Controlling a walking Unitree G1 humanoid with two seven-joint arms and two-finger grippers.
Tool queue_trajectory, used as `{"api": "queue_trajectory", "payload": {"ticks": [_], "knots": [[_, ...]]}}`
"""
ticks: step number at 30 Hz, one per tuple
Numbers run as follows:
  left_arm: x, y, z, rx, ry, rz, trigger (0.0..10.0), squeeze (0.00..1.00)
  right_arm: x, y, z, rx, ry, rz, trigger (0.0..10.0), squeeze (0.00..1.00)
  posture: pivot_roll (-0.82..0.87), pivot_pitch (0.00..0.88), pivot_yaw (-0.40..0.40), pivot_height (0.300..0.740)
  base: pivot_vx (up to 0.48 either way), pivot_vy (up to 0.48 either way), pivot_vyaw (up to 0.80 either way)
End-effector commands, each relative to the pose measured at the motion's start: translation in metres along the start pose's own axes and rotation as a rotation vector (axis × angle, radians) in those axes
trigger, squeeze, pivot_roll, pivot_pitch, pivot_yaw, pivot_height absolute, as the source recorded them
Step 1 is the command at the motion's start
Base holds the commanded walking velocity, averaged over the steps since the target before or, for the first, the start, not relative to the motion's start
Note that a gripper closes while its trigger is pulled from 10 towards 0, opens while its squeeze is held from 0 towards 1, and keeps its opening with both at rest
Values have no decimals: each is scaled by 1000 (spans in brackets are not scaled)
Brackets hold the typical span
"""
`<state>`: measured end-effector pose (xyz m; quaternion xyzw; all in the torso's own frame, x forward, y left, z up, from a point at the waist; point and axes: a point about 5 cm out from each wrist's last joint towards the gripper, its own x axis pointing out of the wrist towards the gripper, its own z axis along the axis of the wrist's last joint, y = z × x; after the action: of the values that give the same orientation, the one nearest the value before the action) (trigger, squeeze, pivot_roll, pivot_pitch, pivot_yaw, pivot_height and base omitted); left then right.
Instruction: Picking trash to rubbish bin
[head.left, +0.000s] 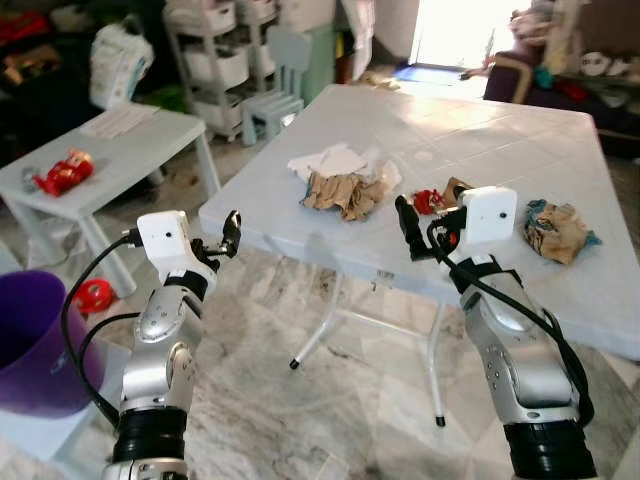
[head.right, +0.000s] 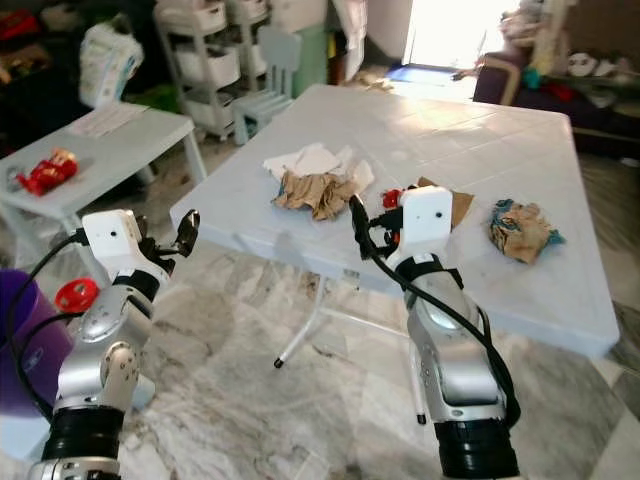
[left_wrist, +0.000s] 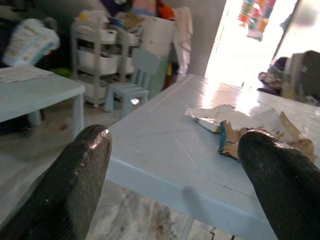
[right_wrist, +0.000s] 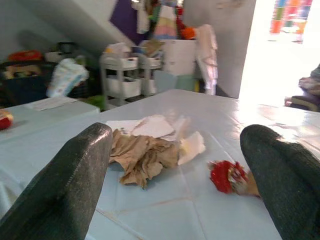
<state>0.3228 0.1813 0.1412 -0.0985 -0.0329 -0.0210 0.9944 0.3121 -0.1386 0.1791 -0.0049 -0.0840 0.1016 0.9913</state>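
The big table (head.left: 520, 150) was pale blue-white with a faint tile-like grid pressed into its top. On it lay crumpled brown paper (head.left: 340, 190) beside white paper (head.left: 335, 160), a small red wrapper (head.left: 428, 200), and a tan wad with teal edges (head.left: 555, 230). The side table (head.left: 130, 150) was the same pale blue, with a red packet (head.left: 65, 172) on it. The bin (head.left: 35, 345) was purple. The floor (head.left: 330, 400) was grey-and-cream marbled stone. The arms were silver with white camera blocks and black fingers (right_wrist: 65, 185).
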Motion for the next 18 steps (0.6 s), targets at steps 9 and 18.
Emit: {"api": "queue_trajectory", "payload": {"ticks": [9,18], "knots": [[4,-5,1,0,4,-9,10000,0,0,-6,3,-12,-7,-24,10000,0,-129,0,22,740,0,90,-800],[5,-4,2,13,5,-14,10000,0,1,-5,3,-8,-8,-22,10000,0,-124,0,25,740,0,0,-800]]}}
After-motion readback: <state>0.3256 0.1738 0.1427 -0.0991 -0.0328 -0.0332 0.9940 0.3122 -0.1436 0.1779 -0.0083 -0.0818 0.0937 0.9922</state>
